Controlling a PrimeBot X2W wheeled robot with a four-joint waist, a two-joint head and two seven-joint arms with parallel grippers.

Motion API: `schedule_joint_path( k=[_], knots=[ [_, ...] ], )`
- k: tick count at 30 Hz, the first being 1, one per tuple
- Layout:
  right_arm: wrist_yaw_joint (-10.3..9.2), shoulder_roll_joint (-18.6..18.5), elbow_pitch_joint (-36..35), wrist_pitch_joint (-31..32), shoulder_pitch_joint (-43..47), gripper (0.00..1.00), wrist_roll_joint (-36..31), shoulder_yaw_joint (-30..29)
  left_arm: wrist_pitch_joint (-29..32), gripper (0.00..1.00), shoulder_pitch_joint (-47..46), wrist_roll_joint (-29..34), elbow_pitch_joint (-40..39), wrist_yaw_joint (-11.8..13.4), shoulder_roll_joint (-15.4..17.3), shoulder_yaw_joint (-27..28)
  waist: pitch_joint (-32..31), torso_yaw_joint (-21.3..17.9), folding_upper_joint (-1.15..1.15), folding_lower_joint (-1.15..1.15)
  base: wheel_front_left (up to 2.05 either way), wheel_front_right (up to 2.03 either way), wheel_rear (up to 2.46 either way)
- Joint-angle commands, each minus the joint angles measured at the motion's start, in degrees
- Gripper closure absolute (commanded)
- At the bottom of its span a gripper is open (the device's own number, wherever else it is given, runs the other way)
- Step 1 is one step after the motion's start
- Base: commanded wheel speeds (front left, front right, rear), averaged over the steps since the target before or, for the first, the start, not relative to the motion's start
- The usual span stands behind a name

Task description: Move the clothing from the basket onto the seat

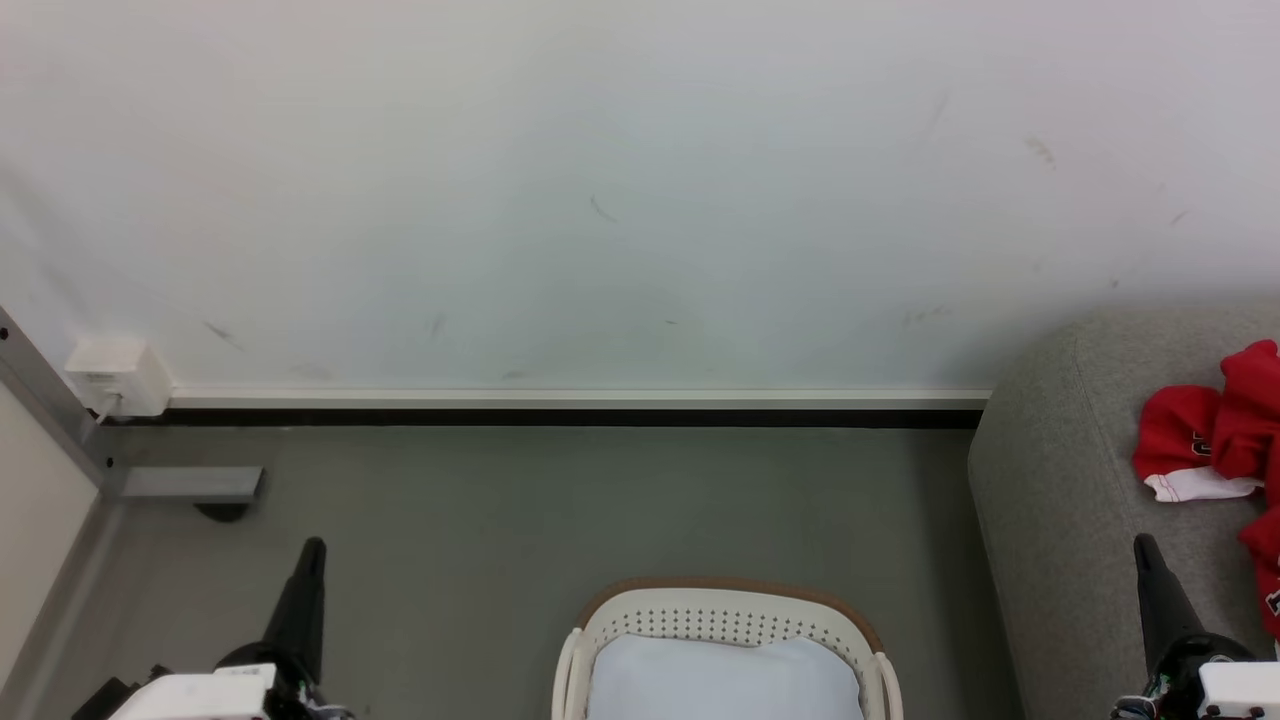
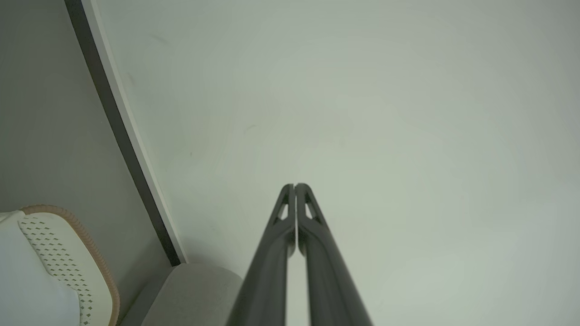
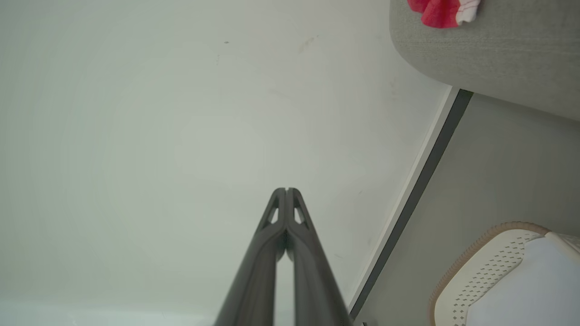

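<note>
Head view: crumpled red clothing (image 1: 1215,430)

Open floor (image 1: 560,500) ahead, hemmed by wall (image 1: 600,200) and seat (image 1: 1050,480)
Found a wide stretch of grey floor between the basket (image 1: 730,622) rim and the wall, closed off on the right by the seat. Met the seat as a bulk on the right, just beside the right gripper (image 1: 1143,542), with the clothing (image 1: 1210,430) heaped on top. Met a metal bracket (image 1: 190,485) and a wall box (image 1: 110,375) at far left, beyond the left gripper (image 1: 312,546).

Left claw (image 2: 295,186) closed, wall (image 2: 362,113) ahead, basket (image 2: 68,253) lower left
</note>
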Motion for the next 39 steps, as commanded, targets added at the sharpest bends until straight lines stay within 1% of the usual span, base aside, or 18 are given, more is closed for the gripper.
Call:
schedule_joint_path(
  k=[1, 5, 39],
  knots=[
    [-0.11, -0.21, -0.41, 0.4, -0.81, 1.0, 1.53, -0.3, 0.42, 1.0, -0.63, -1.18, -0.26, 0.08, 0.14, 0.23, 0.04, 0.01, 0.0, 0.0, 0.0, 0.0, 0.0],
    [-0.12, -0.19, -0.42, 0.85, -0.88, 1.0, 2.78, -0.54, 0.8, 1.0, -0.72, -2.81, -0.31, 0.08, 0.11, 0.31, 0.13, 0.04, 0.0, 0.0, 0.0, 0.0, 0.0],
    [-0.12, -0.05, -0.39, 0.81, -0.89, 1.0, 2.34, -0.69, 0.81, 1.0, -0.7, -2.74, -0.3, 0.08, 0.11, 0.28, 0.14, 0.05, 0.0, 0.0, 0.0, 0.0, 0.0]
  ],
)
